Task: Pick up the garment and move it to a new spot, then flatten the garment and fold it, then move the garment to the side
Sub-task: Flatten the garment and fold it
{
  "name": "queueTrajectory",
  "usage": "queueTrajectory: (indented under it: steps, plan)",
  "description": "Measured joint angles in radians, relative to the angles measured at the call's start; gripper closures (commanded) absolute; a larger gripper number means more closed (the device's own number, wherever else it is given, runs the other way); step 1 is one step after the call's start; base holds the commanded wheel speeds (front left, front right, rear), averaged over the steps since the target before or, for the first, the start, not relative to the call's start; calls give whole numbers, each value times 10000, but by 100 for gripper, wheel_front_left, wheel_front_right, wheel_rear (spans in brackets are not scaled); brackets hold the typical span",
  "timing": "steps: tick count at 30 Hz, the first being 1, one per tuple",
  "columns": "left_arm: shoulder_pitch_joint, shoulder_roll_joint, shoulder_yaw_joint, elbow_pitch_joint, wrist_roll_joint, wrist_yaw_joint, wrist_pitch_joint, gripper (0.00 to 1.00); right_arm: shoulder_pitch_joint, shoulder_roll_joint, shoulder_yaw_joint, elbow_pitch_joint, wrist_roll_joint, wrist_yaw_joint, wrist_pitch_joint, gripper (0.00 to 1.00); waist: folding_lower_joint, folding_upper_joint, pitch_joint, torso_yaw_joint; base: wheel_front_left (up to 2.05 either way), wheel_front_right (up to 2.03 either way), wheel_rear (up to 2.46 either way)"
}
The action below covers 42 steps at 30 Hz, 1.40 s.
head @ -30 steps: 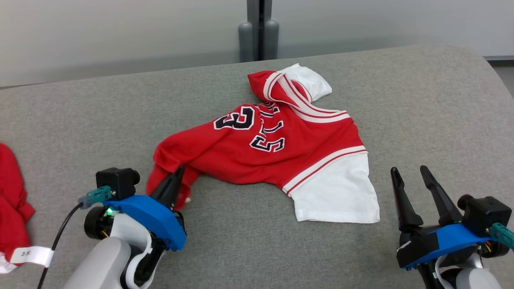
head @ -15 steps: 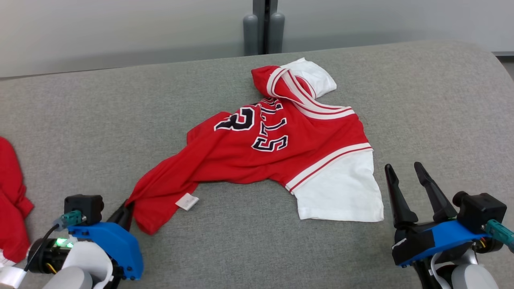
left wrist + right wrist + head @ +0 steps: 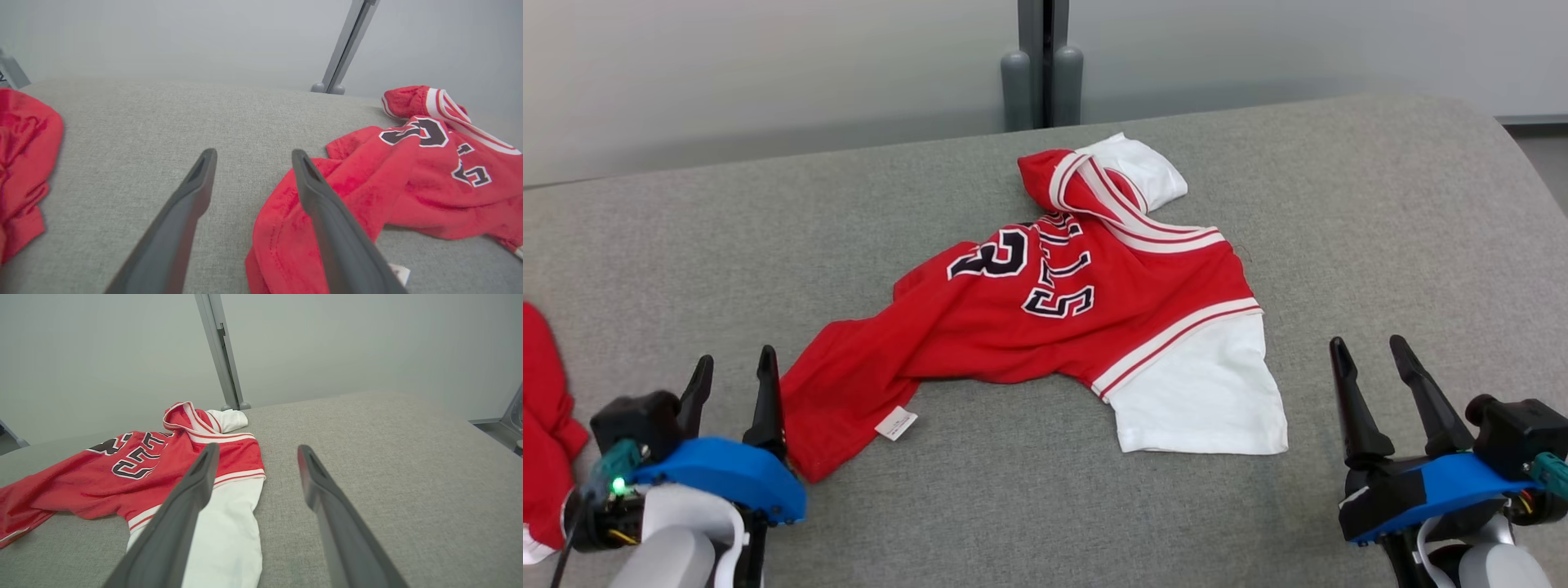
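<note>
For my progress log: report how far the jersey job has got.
Done, apparently: jersey lies on the cushion, unheld. In hand: flattening; it is rumpled, far sleeve bunched, left gripper open beside it, right gripper open. Left: folding, moving aside.

The jersey (image 3: 1094, 318) is soft, matt cloth, red in the body and white at the sleeves, and looks faintly fuzzy in the left wrist view. Its label (image 3: 896, 423) is a thin white tag, cloth or paper. The grey upholstered surface (image 3: 1339, 204) has a coarse, matt weave. The left gripper (image 3: 734, 363) and right gripper (image 3: 1368, 343) have smooth, matt, dark plastic fingers on smooth blue plastic housings (image 3: 719, 482). The second red garment (image 3: 543, 425) is matt cloth too. The post (image 3: 1036, 49) looks like smooth grey metal
</note>
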Motion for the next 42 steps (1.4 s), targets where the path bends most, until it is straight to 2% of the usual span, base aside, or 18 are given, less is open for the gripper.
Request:
queueTrajectory:
  steps: [2,6,13,18,22,27,42]
  plan:
    - [272,-184,163,-171,-19,132,-654,0,54,2,-61,-4,-25,0,10,0,0,0,-125,72,0,0,0]
    - [587,-468,472,-577,184,105,-1436,0,110,2,-303,17,-48,0,92,0,0,0,-380,258,0,0,0]
    - [1494,-1350,1315,-1396,1289,-50,-1592,0,212,4,-826,234,-307,0,221,0,-2,0,-924,474,0,0,0]
    - [2346,-1822,1701,-1496,1981,-435,-1592,0,349,2,-779,236,-631,2,349,0,-2,0,-1275,490,0,0,0]
    - [2695,-1941,1764,-1346,2242,-890,-1592,0,595,2,-564,205,-673,0,307,0,-2,0,-1477,493,0,0,0]
    - [2842,-2036,1914,-1057,2406,-1187,-1592,0,829,2,-360,182,-746,0,247,0,-2,0,-1661,603,0,0,0]
    - [2680,-2069,1739,-360,2437,-1323,-1536,0,896,2,0,405,-650,0,230,0,-1,0,-1809,1151,0,0,0]
